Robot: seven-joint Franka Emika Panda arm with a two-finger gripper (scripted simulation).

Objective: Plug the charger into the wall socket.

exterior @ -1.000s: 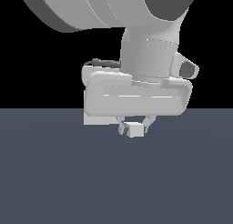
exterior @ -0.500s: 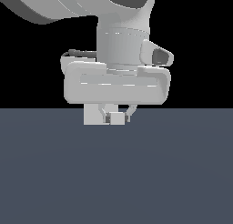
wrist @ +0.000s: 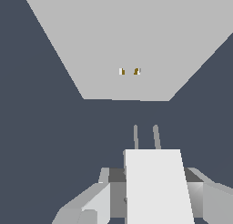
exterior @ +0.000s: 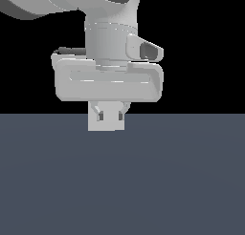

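The charger (wrist: pixel 157 182) sits clamped in my gripper (wrist: pixel 152 198), prongs aimed at the wall socket (wrist: pixel 132 45) just ahead, not yet touching. I judge this the final approach: next I must line both prongs with the two holes (wrist: pixel 129 71) and push straight.

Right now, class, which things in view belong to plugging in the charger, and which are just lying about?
Belongs to the job:
charger, held in the claw
socket, facing the charger's prongs

Just lying about:
nothing else, only the dark floor
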